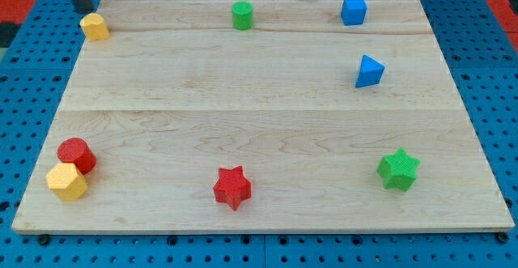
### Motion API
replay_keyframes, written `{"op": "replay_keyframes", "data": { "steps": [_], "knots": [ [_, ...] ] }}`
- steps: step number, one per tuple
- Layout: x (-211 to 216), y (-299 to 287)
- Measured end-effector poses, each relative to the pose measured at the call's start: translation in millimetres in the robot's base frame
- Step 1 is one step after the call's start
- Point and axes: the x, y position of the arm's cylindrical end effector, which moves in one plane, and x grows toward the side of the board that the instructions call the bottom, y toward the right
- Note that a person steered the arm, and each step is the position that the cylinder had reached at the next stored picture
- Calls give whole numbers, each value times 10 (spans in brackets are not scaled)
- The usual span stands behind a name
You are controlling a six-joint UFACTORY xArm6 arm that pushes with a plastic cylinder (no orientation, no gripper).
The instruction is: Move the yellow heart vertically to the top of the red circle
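Observation:
The yellow heart (95, 27) lies at the board's top left corner. My tip (87, 11) is just above it and slightly to its left, touching or nearly touching its top edge; I cannot tell which. The dark rod runs up out of the view's top. The red circle (76, 155) lies near the bottom left, far below the heart. A yellow hexagon (66, 181) touches the red circle's lower left side.
A green circle (242, 15) and a blue cube (354, 11) lie along the top edge. A blue triangle (369, 71) is at the right. A red star (232, 187) and a green star (398, 169) lie near the bottom. The wooden board (259, 106) rests on a blue pegboard.

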Motion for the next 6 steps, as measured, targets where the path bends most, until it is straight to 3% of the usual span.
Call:
{"op": "replay_keyframes", "data": {
  "steps": [3, 5, 6],
  "knots": [
    [897, 595],
    [848, 776],
    [1094, 742]
  ]
}}
